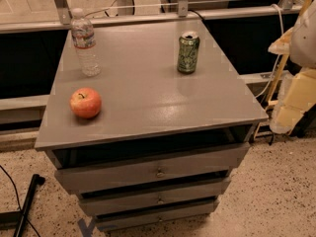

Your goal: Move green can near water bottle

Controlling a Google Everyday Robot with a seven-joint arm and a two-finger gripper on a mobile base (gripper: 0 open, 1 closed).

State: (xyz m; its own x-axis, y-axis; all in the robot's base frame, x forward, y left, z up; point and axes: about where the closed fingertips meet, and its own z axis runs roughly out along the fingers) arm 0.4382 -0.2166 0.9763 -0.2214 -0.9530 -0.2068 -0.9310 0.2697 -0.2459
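The green can (188, 52) stands upright on the grey table top (148, 98), at the back right. It is dark green with pale print and a silver top. The water bottle (84, 42) stands upright at the back left, clear and ribbed, with a white cap and a white-and-red label. A wide stretch of table top separates the two. My gripper (292, 100) shows as a pale white-and-yellow shape at the right edge of the view. It is beyond the table's right side, well to the right of the can, and touches nothing on the table.
A red apple (85, 102) lies at the front left of the table top, in front of the bottle. The table has drawers (158, 172) below. A railing (148, 16) runs behind it. A dark pole (27, 201) lies on the speckled floor at left.
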